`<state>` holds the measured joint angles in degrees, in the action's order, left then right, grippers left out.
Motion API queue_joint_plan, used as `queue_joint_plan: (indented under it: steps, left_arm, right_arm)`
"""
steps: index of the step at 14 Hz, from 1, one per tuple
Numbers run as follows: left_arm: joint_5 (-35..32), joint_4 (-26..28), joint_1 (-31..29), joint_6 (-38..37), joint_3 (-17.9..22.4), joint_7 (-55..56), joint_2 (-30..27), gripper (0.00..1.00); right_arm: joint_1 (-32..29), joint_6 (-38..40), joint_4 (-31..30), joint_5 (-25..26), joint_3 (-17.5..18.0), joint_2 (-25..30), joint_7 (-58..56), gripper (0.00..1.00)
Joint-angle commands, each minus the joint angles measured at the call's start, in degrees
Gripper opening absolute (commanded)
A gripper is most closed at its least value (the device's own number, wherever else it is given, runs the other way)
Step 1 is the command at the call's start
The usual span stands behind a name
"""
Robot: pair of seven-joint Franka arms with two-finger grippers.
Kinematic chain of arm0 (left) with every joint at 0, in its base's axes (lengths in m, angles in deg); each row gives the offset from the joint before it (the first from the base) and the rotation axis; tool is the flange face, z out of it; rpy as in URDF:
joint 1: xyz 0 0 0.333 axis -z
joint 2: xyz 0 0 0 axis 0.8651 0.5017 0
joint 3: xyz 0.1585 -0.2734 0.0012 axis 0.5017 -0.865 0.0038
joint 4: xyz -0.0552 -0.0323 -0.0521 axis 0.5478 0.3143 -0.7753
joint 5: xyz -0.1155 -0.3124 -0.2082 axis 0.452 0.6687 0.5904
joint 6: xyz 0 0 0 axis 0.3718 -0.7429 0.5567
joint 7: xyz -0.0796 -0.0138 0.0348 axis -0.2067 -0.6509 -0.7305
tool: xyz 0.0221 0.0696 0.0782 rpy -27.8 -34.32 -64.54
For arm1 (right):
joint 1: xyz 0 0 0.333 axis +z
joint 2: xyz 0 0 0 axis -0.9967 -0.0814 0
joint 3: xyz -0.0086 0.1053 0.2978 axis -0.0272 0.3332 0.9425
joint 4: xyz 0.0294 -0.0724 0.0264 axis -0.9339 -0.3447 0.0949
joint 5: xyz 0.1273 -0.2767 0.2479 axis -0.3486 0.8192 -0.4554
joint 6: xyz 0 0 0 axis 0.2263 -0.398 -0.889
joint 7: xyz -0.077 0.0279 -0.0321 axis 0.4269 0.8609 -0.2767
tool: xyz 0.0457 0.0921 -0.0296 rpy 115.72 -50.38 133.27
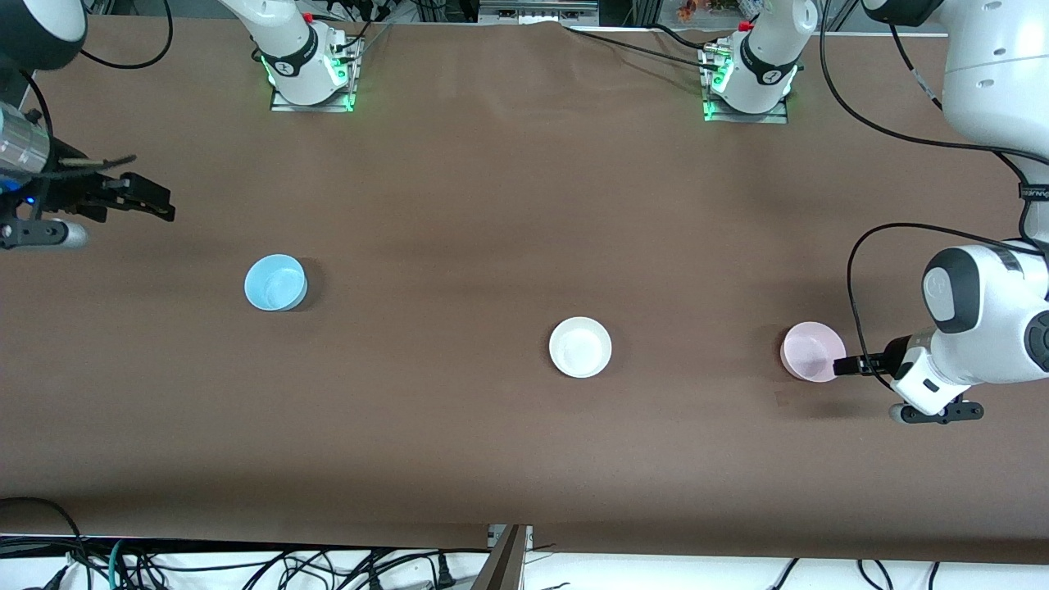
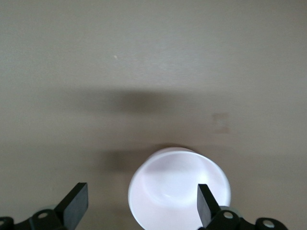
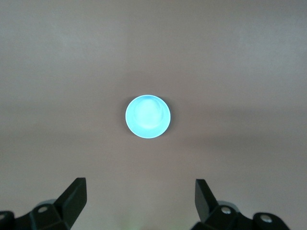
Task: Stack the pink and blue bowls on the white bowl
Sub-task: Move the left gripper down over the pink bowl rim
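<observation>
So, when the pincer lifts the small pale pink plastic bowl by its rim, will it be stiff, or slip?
The small pale pink plastic bowl looks thin-walled and empty, so probably light and fairly stiff. Its smooth rim may slip or tilt in the open left pincer, which has one finger over the rim. Its flat base makes rolling unlikely.
</observation>
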<state>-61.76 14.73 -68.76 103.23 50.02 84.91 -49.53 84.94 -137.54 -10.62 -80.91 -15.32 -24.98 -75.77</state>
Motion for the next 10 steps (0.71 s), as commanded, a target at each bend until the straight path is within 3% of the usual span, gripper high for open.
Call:
queue_joint_plan:
  steps: [1, 6, 10]
  left_arm:
    - [0.20, 4.66, -1.06, 4.06, -0.24, -2.47, -0.87, 1.00]
    - [0.02, 9.05, -1.68, 6.35, -0.24, -4.66, -1.40, 0.94]
    - [0.02, 11.87, -2.12, 6.97, -0.24, -6.68, -2.45, 0.82]
  right_arm:
    - [-0.75, 0.84, 0.87, -0.40, -0.46, -0.88, 0.00, 1.00]
    - [-1.98, -0.74, 1.13, -0.14, -0.56, -5.26, 0.00, 1.00]
    - [-2.51, -2.84, 0.78, -0.49, -0.56, -9.04, 0.09, 1.00]
